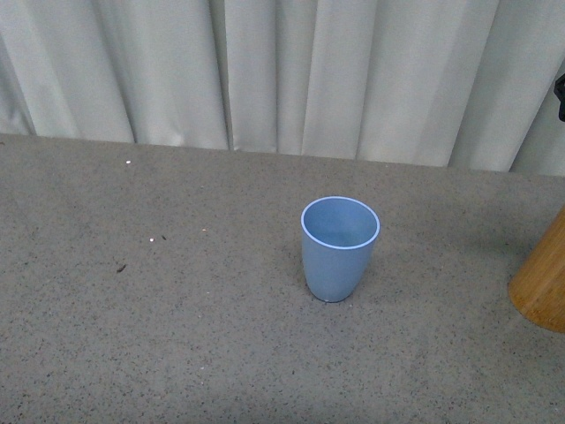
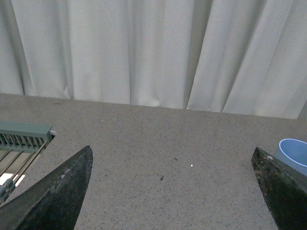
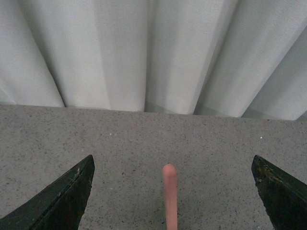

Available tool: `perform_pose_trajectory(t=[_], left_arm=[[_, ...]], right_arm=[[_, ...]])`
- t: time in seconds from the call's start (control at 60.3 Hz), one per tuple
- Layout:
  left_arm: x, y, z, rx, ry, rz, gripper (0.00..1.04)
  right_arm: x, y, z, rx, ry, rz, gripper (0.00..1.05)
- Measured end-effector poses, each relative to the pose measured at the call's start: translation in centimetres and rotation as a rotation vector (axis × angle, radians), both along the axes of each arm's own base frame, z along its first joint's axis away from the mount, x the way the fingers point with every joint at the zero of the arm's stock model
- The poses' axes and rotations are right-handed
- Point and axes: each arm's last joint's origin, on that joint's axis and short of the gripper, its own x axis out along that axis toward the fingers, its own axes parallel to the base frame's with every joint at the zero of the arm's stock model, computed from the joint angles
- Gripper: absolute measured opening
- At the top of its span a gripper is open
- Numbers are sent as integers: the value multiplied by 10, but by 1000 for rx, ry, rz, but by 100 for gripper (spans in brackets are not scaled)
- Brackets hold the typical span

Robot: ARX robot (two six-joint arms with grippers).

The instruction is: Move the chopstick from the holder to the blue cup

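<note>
The blue cup (image 1: 340,248) stands upright and empty near the middle of the grey table. The tan wooden holder (image 1: 543,283) shows only partly at the right edge of the front view. A salmon-pink chopstick (image 3: 170,196) rises between the wide-apart fingers of my right gripper (image 3: 172,179), which is open and touches nothing. My left gripper (image 2: 172,179) is open too, over bare tabletop, with the blue cup's rim (image 2: 293,152) just beyond one fingertip. Only the tip of my right gripper appears in the front view.
White curtains (image 1: 282,71) hang along the far edge of the table. A pale green rack (image 2: 21,143) sits at the edge of the left wrist view. The dark tip of my right gripper pokes in at the front view's right edge.
</note>
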Motion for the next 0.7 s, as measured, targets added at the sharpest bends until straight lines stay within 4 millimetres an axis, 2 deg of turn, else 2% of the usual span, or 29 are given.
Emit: perform_pose_trajectory(t=[0.348, 0.697], left_arm=[[0, 0, 0, 0, 0, 0, 98], [0, 0, 0, 0, 0, 0, 98]], right_arm=[[32, 6, -17, -23, 11, 9, 95], [42, 10, -40, 32, 40, 15, 95]])
